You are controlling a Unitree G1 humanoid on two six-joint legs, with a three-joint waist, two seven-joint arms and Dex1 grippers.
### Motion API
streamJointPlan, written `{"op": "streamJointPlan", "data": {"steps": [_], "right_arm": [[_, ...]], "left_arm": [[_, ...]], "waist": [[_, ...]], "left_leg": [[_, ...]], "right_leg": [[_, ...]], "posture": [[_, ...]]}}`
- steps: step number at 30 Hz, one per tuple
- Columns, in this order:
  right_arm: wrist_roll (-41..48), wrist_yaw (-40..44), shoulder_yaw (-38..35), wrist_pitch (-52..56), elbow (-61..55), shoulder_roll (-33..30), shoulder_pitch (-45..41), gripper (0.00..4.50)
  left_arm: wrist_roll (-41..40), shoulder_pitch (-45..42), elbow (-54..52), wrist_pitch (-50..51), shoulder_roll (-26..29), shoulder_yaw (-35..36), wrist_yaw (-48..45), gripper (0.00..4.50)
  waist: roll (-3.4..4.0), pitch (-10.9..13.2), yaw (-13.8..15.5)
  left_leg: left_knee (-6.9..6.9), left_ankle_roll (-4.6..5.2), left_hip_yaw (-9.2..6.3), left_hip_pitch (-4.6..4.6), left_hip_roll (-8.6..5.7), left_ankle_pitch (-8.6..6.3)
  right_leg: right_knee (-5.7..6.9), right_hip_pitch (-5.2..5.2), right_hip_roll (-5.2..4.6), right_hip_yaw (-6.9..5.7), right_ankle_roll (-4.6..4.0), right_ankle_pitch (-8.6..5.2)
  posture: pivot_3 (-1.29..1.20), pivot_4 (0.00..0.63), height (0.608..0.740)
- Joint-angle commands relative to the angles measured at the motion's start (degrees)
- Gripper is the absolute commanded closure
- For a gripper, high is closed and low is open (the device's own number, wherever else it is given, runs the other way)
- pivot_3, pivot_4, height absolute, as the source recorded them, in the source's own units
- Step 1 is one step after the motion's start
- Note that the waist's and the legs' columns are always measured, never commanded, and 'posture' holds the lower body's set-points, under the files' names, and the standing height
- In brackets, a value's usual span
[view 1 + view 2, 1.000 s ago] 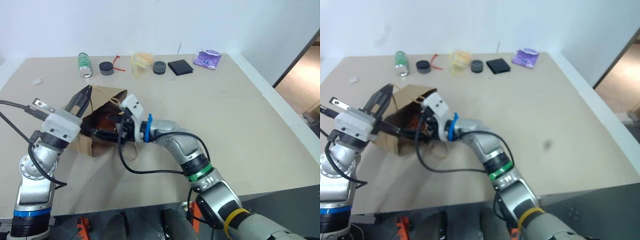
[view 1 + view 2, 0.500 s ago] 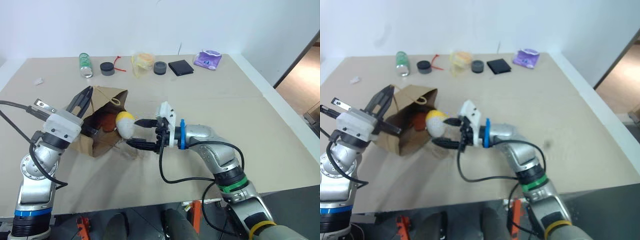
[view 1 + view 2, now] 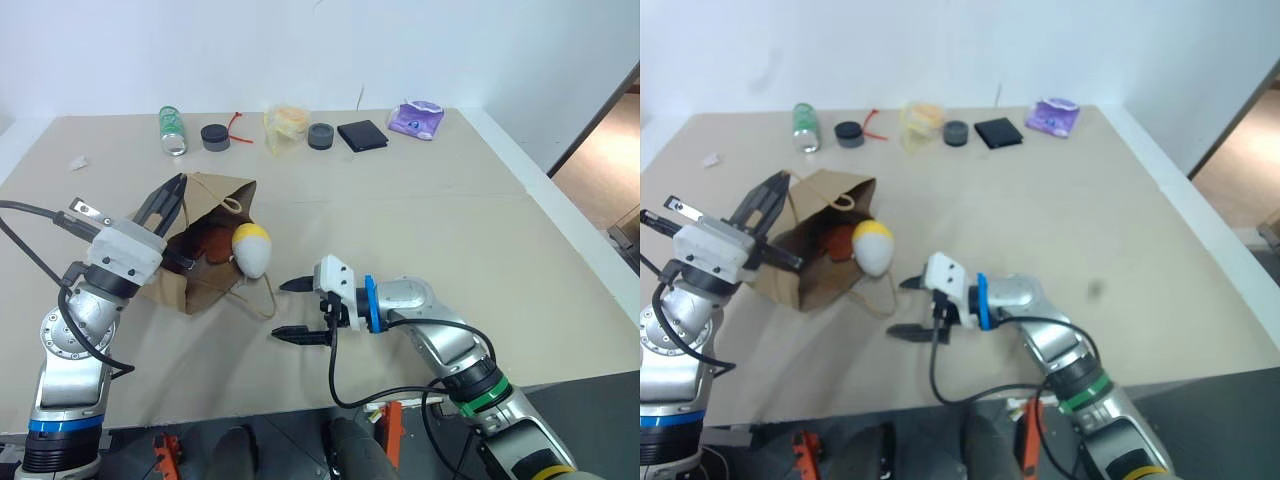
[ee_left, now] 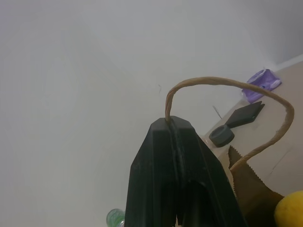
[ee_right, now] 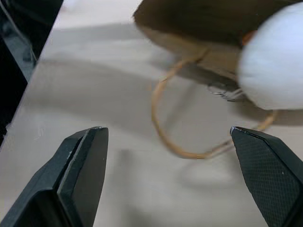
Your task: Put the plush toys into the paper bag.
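The paper bag (image 3: pixel 205 262) lies on its side on the left part of the table (image 3: pixel 430 215), its mouth open toward the right. The left gripper (image 3: pixel 168 197) has its fingers pressed together on one tan cord handle (image 4: pixel 222 85) at the far edge of the mouth, holding that edge lifted; in the left wrist view the cord loops out from between the shut fingertips. The other handle (image 5: pixel 163 125) lies slack on the table in front of the bag's mouth.

The round white ball with a yellow top (image 3: pixel 251 248) sits right at the bag's mouth, resting on the lower lip and only partly inside. The brown furry toy (image 3: pixel 211 242) is deeper inside the bag, just left of the ball and touching or nearly touching it.

The right gripper (image 3: pixel 291 309) is over the table to the right of the bag and nearer the table's near edge, pointing left toward the bag. Its fingers (image 5: pixel 83 165) are spread wide apart and hold nothing; the loose handle and the white ball lie beyond them, apart from the tips.

Along the far side of the table stand a green bottle (image 3: pixel 170 130), two dark round caps (image 3: pixel 213 136), a red tie (image 3: pixel 235 127), a yellowish clear plastic bag (image 3: pixel 284 124), a black flat square (image 3: pixel 360 134) and a purple packet (image 3: pixel 415 118).
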Motion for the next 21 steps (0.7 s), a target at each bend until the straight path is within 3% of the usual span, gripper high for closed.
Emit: {"op": "streamJointPlan", "data": {"steps": [1, 3, 7, 8, 9, 13, 15, 21], "right_arm": [[-6.6, -4.6, 2.5, -8.7, 4.6, 2.8, -0.3, 0.05], [-8.9, -7.5, 3.1, -11.6, 7.4, 5.3, -0.4, 0.05], [-11.8, -10.2, 3.1, -15.5, 11.5, 7.7, -0.6, 0.97], [-12.6, -11.5, 2.4, -16.7, 12.5, 8.1, -1.0, 1.75], [-13.1, -12.2, 1.8, -18.5, 13.3, 8.1, -1.3, 2.02], [-12.3, -13.0, -0.8, -24.9, 12.7, 7.5, -1.0, 3.86], [-12.5, -13.2, -2.0, -27.9, 11.8, 6.4, -1.0, 4.39], [-10.9, -14.8, -9.3, -36.4, 7.3, 1.6, -3.7, 4.39]], "left_arm": [[-0.3, -0.7, -1.2, -0.4, 0.6, 0.7, 0.4, 4.5], [-0.2, -0.6, -1.4, -0.4, 0.5, 0.8, 0.5, 4.5], [-0.1, -0.1, -2.0, -0.2, 0.3, 0.8, 0.7, 4.5], [0.0, 0.0, -2.0, -0.1, 0.3, 0.8, 0.7, 4.5], [0.0, 0.1, -2.1, -0.2, 0.3, 0.8, 0.7, 4.5], [0.0, 0.2, -1.9, -0.2, 0.3, 1.0, 0.9, 4.5], [0.0, 0.1, -1.6, -0.2, 0.4, 1.0, 0.9, 4.5], [-0.6, -1.3, -0.3, 0.1, 0.4, 1.7, 1.5, 4.5]], "waist": [[-0.03, 0.0, 0.0], [-0.04, 0.0, 0.0], [-0.04, 0.0, 0.0], [-0.05, 0.0, 0.0], [-0.06, 0.0, 0.0], [-0.06, 0.0, 0.0], [-0.06, 0.0, 0.0], [-0.05, 0.0, 0.1]], "left_leg": [[0.01, 0.0, 0.0, 0.03, 0.0, 0.0], [0.03, -0.01, 0.0, 0.03, 0.0, 0.0], [0.02, -0.01, 0.0, 0.03, 0.01, 0.01], [0.02, -0.01, 0.0, 0.03, 0.01, 0.01], [0.03, -0.02, 0.0, 0.03, 0.01, 0.01], [0.04, -0.03, 0.0, 0.03, 0.0, 0.02], [0.04, -0.03, 0.0, 0.04, 0.0, 0.02], [0.04, -0.03, 0.03, 0.03, 0.0, 0.02]], "right_leg": [[0.0, 0.02, 0.0, -0.01, 0.0, 0.0], [0.0, 0.02, 0.0, -0.01, -0.01, 0.02], [0.0, 0.02, 0.01, -0.01, -0.03, 0.05], [0.0, 0.03, 0.01, -0.01, -0.03, 0.05], [0.0, 0.03, 0.0, -0.01, -0.03, 0.05], [0.0, 0.04, 0.0, 0.0, -0.02, 0.08], [0.0, 0.05, 0.0, 0.0, -0.02, 0.09], [0.0, 0.04, -0.01, 0.03, -0.02, 0.09]], "posture": [[0.0, 0.15, 0.74], [0.0, 0.15, 0.74], [0.0, 0.15, 0.74], [0.0, 0.15, 0.74], [0.0, 0.15, 0.74], [0.0, 0.15, 0.74], [0.0, 0.15, 0.74], [0.0, 0.15, 0.74]]}}
